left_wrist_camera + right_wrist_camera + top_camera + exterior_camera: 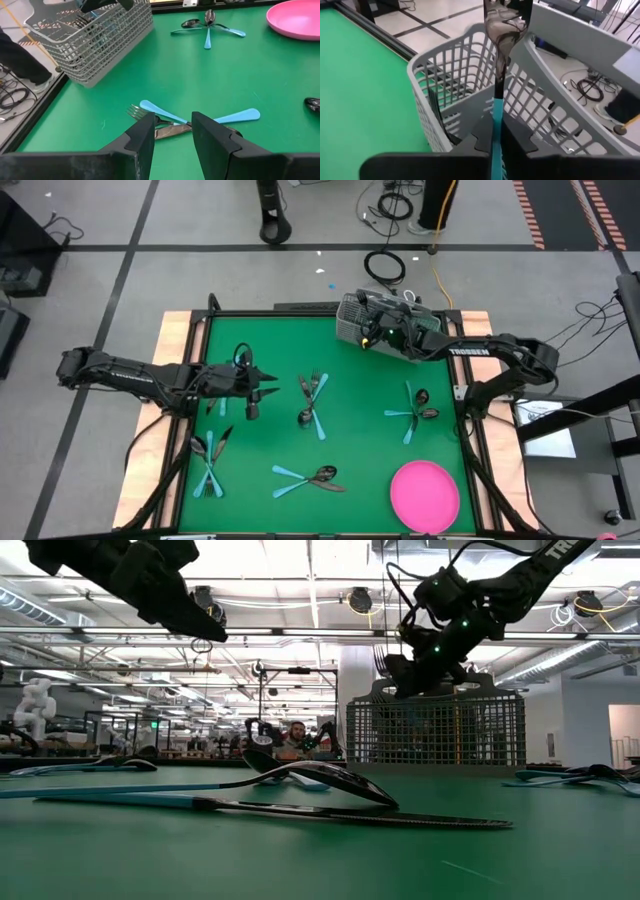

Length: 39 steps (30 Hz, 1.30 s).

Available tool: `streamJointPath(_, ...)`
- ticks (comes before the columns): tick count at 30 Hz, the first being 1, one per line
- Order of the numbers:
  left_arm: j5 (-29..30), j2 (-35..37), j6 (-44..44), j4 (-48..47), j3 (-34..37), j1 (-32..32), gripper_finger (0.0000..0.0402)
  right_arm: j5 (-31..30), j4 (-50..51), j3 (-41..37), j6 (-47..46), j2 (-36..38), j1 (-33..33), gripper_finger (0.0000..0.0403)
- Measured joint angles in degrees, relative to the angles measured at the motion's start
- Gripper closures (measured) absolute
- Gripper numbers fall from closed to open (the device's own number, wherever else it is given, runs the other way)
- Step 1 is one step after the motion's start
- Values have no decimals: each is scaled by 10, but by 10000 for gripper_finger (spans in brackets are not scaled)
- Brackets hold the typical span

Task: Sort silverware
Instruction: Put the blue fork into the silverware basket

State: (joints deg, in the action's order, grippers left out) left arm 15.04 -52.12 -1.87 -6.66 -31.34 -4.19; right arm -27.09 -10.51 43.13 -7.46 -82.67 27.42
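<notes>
Right gripper positioned over the grey wire-mesh caddy at the far edge of the green table, jaws clamped on the blue handle of one fork, dark tines pointing forward above the caddy's rim. Visible only from the right wrist: dark utensil stems standing inside the caddy against its near wall.

Left gripper held above the left half of the table, fingers partly apart, nothing between them. Directly ahead in the left wrist view: a crossed pile of fork, knife and spoon.

Remaining silverware in separate piles: near the left gripper, front left, centre, front centre, right. Bare green cloth between piles, widest between centre and right piles. Pink plate at the front right corner, close to the table edge.

Low view only: spoon and knife lying flat in the foreground, caddy mesh behind, a seated person far back in the room. Pile layout legible only from the high view.
</notes>
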Motion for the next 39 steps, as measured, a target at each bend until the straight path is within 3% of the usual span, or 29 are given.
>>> streamJointPath(15,0,0,-1,1,0,0,269,0,1,0,10,1,0,316)
streamJointPath(26,0,0,-1,2,0,0,269,7,-12,1,25,69,-17,298)
streamJointPath(34,5,2,-13,-26,0,0,269,144,-2,44,82,74,-81,298)
streamJointPath(39,29,32,-15,-51,1,1,269,172,48,84,124,74,-120,298)
